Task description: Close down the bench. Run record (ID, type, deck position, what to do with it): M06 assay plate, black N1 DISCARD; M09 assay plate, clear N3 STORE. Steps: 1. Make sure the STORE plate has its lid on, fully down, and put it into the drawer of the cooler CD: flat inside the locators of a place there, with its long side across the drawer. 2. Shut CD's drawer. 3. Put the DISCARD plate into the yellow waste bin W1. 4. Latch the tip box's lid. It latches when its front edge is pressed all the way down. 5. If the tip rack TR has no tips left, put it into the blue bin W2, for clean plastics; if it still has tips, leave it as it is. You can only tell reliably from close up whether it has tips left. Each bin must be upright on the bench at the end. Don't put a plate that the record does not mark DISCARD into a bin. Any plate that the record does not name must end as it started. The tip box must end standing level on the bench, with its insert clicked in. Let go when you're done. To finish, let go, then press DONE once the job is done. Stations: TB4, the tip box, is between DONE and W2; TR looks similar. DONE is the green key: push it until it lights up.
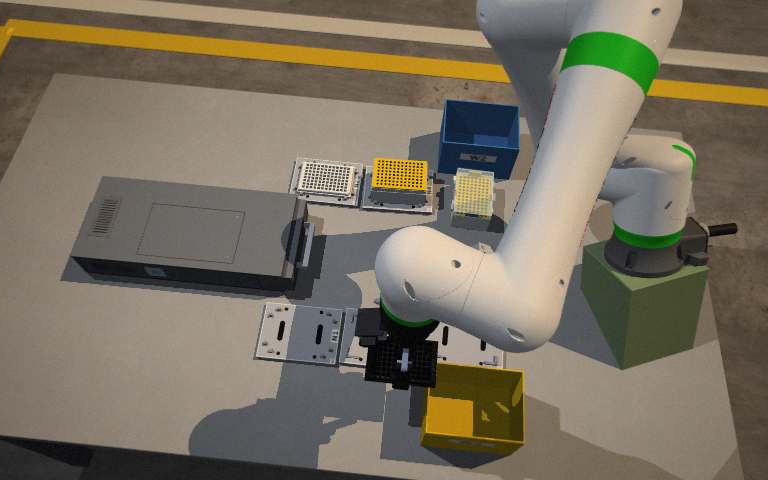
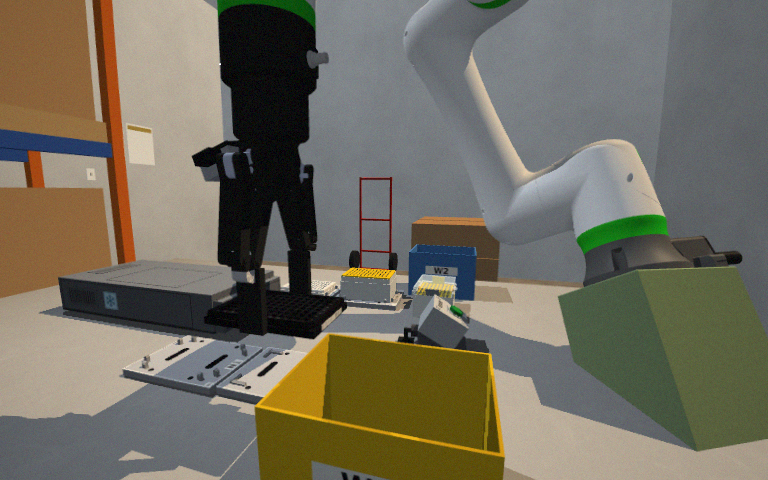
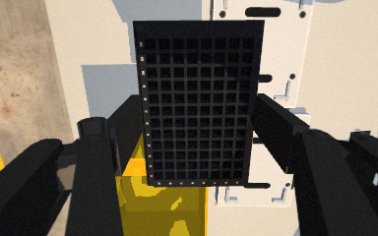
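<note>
Black and gridded, the assay plate (image 1: 401, 361) hangs level in the air, clamped between the fingers of the gripper (image 2: 273, 279), which press on its two long sides. From where I stand it sits at the front edge of the grey deck plates (image 2: 212, 362), mostly out over the bench top. Seen from overhead, it is just beside the yellow waste bin (image 1: 475, 441), its near corner close to the bin's rim but not over the opening; the wrist view shows a slice of that yellow bin (image 3: 161, 206) below the plate's lower edge.

The arm (image 1: 555, 196) reaches out from its green pedestal (image 1: 644, 321) in a long white sweep, rises high, bends at the elbow, and drops the black wrist straight down, so the gripper points vertically at the bench.

Further back, the cooler (image 1: 192, 231) lies long and grey with its drawer front flush or nearly so; I can't tell exactly. Behind it stand a white rack (image 1: 325, 178), a yellow-topped tip rack (image 1: 399, 178), another tip box (image 1: 472, 193) and the blue bin (image 1: 478, 139) marked W2, upright.
</note>
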Controlling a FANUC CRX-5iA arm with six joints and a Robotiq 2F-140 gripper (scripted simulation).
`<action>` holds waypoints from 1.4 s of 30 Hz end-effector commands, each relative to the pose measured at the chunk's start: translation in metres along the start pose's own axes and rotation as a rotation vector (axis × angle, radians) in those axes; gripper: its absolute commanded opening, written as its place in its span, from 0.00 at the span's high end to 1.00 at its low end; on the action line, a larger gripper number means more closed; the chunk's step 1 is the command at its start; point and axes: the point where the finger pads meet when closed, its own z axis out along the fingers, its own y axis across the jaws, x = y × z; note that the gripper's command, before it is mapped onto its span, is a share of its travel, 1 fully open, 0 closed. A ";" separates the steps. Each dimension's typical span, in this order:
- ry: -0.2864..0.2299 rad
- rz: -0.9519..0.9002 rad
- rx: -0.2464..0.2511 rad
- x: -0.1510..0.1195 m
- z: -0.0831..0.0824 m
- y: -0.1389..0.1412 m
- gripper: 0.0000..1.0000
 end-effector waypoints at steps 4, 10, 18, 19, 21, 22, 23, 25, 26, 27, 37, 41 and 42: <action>0.001 -0.001 0.001 -0.014 -0.001 -0.006 0.90; 0.001 -0.001 0.001 -0.029 -0.001 -0.012 0.90; 0.001 -0.001 0.001 -0.044 -0.001 -0.017 0.90; 0.001 -0.001 0.001 -0.046 -0.001 -0.018 0.90; 0.001 -0.001 0.001 -0.051 -0.001 -0.020 0.90; 0.001 -0.001 0.001 -0.054 -0.001 -0.021 0.90; 0.001 -0.001 0.001 -0.056 -0.001 -0.022 0.90; 0.001 -0.001 0.001 -0.061 -0.001 -0.024 0.90; 0.001 -0.001 0.001 -0.064 -0.001 -0.025 0.90; 0.001 -0.001 0.001 -0.066 -0.001 -0.026 0.90; 0.001 -0.001 0.001 -0.086 -0.001 -0.033 0.90; 0.001 -0.001 0.001 -0.096 -0.001 -0.037 0.90; 0.001 -0.001 0.001 -0.099 -0.001 -0.038 0.90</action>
